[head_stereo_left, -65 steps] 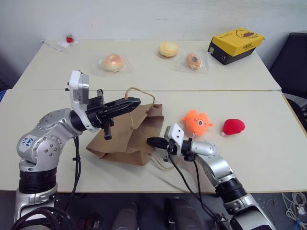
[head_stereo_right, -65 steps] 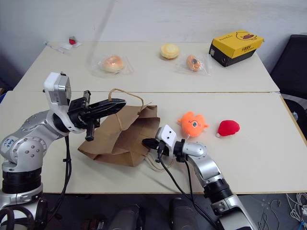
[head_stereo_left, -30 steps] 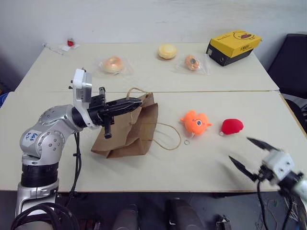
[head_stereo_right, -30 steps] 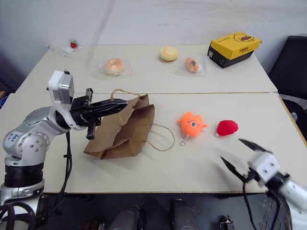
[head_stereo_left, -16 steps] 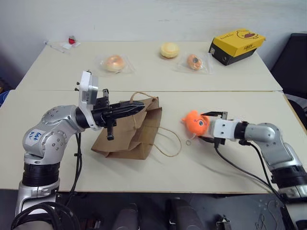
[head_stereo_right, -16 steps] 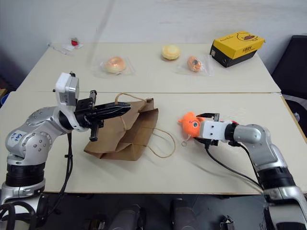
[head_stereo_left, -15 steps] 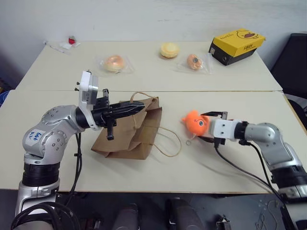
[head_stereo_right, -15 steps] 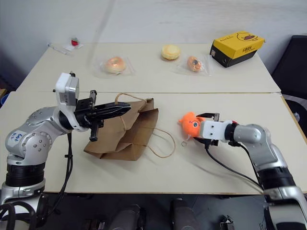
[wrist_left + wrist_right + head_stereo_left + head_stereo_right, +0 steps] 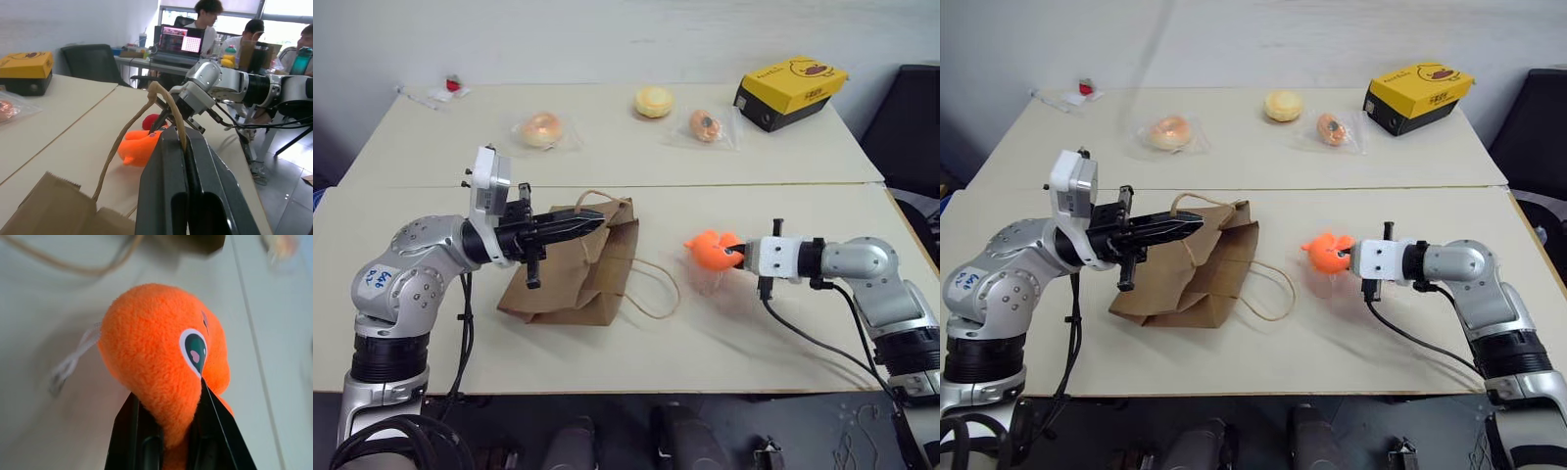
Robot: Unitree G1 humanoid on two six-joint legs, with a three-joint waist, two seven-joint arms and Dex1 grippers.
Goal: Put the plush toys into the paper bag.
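Observation:
My right gripper [image 9: 736, 252] is shut on the orange plush toy [image 9: 708, 250], pinching it from the right and holding it just above the table, over its own shadow. The toy's eye [image 9: 194, 346] faces the wrist camera. The red plush toy [image 9: 151, 120] lies on the table behind it, peeking out in the left wrist view. The brown paper bag [image 9: 576, 281] lies to the left of the toy. My left gripper [image 9: 591, 224] is shut on one string handle [image 9: 168, 105], holding the bag's top edge up. The other handle [image 9: 658, 290] loops loose on the table.
At the back stand a yellow-and-black box [image 9: 791, 90] and three pastries, two of them wrapped. A small red item [image 9: 456, 84] lies at the far left corner. A black chair [image 9: 913, 117] is beside the table's right edge. People [image 9: 208, 19] sit at a desk beyond.
My right gripper moved right from the bag, opened, reached the orange plush toy, shut on it and lifted it slightly. My left gripper kept hold of the handle.

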